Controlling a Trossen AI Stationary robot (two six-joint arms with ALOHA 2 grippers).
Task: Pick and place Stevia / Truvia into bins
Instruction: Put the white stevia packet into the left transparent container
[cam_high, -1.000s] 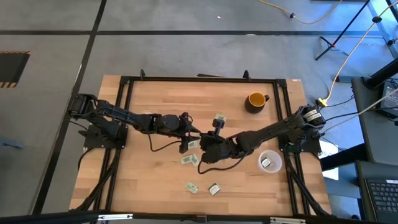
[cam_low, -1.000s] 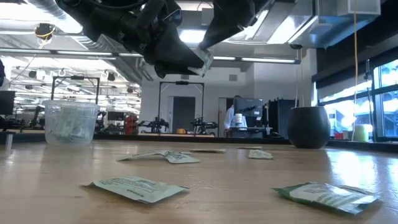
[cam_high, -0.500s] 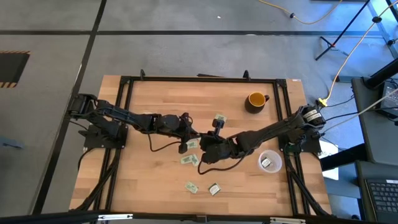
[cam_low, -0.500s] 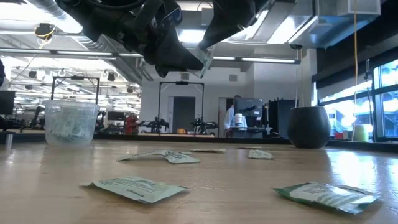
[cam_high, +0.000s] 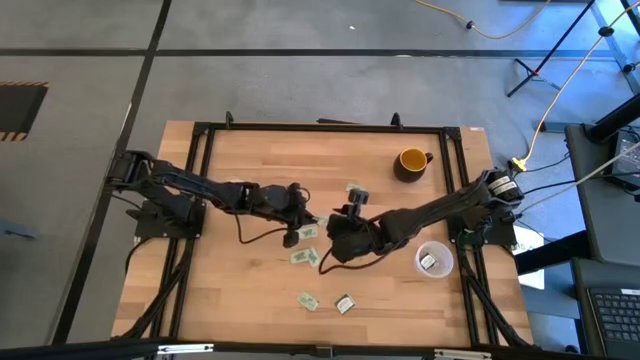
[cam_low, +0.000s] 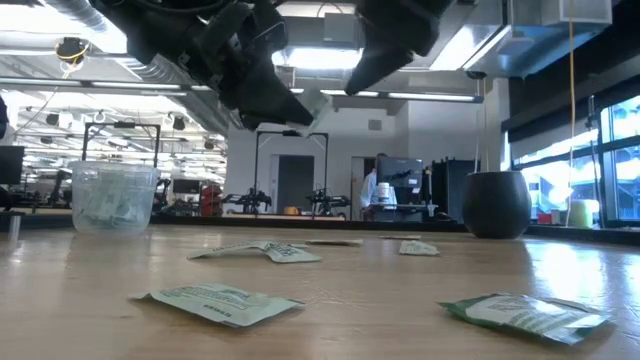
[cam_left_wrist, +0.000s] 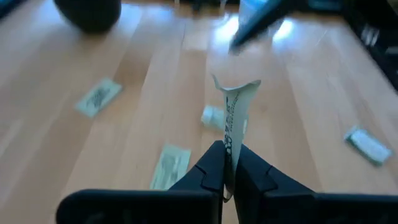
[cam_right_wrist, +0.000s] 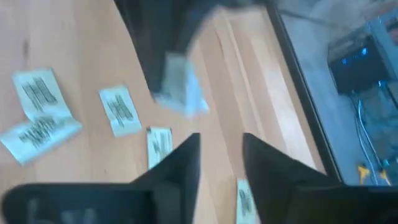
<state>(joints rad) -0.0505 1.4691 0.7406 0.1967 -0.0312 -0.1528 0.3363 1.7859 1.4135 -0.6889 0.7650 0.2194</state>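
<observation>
While the left gripper (cam_left_wrist: 227, 177) pinched a Stevia packet (cam_left_wrist: 235, 118) upright above the counter (cam_high: 250, 290), the right gripper (cam_right_wrist: 219, 155) stood parted, empty, just beside. Best carry it level; the bin (cam_high: 434, 260) sat well beyond the right gripper.

From above, the left claw (cam_high: 304, 214) and the right claw (cam_high: 340, 222) hang close together over the middle of the wooden worktop (cam_high: 250, 290). Stevia packets (cam_high: 303, 257) lie just beneath them. A clear cup (cam_high: 434, 260) sits beyond the right claw; a black mug (cam_high: 411, 161) stands farther off.
</observation>
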